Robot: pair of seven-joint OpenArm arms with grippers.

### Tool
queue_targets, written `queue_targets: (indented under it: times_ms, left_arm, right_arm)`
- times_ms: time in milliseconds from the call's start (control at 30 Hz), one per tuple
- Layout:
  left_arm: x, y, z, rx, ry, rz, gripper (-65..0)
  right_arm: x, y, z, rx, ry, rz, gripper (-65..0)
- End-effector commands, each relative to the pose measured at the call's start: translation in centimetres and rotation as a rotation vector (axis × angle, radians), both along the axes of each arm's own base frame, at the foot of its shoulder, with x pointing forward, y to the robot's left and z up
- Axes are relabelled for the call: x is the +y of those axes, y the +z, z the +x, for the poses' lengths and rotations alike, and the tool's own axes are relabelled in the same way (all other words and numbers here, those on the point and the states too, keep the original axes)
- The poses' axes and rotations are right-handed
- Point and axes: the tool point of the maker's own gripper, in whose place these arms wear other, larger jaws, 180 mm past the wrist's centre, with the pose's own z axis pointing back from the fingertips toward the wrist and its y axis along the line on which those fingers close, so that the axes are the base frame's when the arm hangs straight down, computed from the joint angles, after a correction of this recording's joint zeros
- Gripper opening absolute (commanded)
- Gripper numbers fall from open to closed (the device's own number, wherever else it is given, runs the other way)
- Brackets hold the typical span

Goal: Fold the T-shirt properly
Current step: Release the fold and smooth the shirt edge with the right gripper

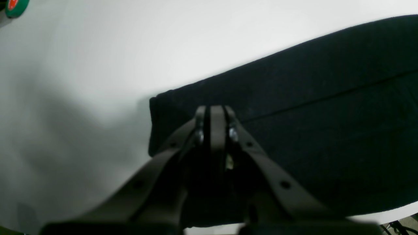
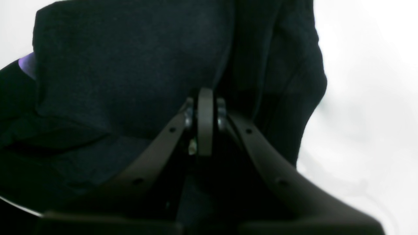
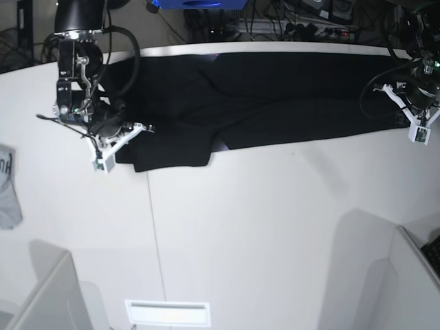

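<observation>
White tabletop (image 3: 240,227) fills our foreground, and behind it the black T-shirt (image 3: 275,103) stretches lengthwise from side to side, our left gripper (image 3: 416,122) and right gripper (image 3: 117,141) each at one end, fingers closed on cloth there.

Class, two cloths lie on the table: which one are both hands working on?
The large black T-shirt, with both hands at its ends; the small grey cloth lies apart.

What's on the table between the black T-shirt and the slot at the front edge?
Nothing: base view shows bare white table between T-shirt and slot.
</observation>
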Motion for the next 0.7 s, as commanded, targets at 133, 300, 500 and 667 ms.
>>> queue_targets:
  times_ms: [133,300,500,667]
  left_arm:
    - [0.4,1.0,0.6,-0.028,-0.010,0.022,-65.0]
    - [0.4,1.1,0.6,-0.030,-0.013,0.024,-65.0]
    - [0.9,1.8,1.0,-0.031,-0.029,0.051,-65.0]
    - [1.0,1.7,0.8,-0.018,-0.039,0.061,-65.0]
  right_arm:
    - [-0.6,3.7,0.9,-0.125,-0.015,-0.008,-65.0]
    - [-0.1,5.6,-0.3,-0.120,0.016,-0.010,-65.0]
    - [-1.1,5.1,-2.0,-0.059,-0.057,0.019,-65.0]
    - [-1.0,4.4,-3.8,-0.023,-0.056,0.023,-65.0]
